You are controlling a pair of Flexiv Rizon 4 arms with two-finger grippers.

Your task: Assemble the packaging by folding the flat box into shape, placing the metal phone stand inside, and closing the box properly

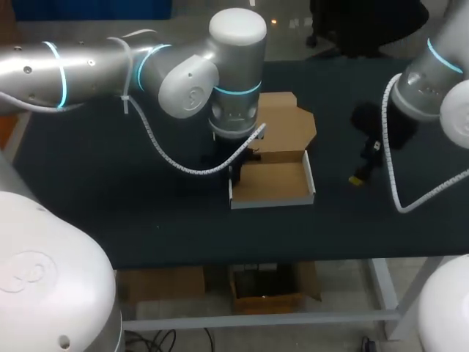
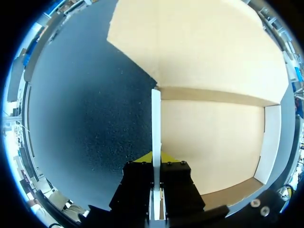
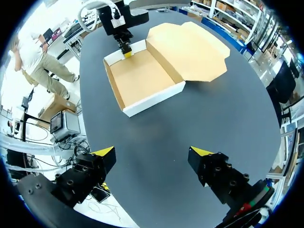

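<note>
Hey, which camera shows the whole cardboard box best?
The right wrist view: the box sits fully visible, tray and open lid alike. The head view has the left arm covering part of it. The left wrist view shows several walls and the tray floor.

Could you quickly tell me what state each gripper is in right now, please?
Left gripper: shut on the box wall, one finger on either face.
Right gripper: open, holding nothing, above the table.

From overhead, your left arm [image 1: 220, 81] hides the left hand [image 2: 156, 160] and the adjoining wall of the box [image 1: 275, 183].
</note>
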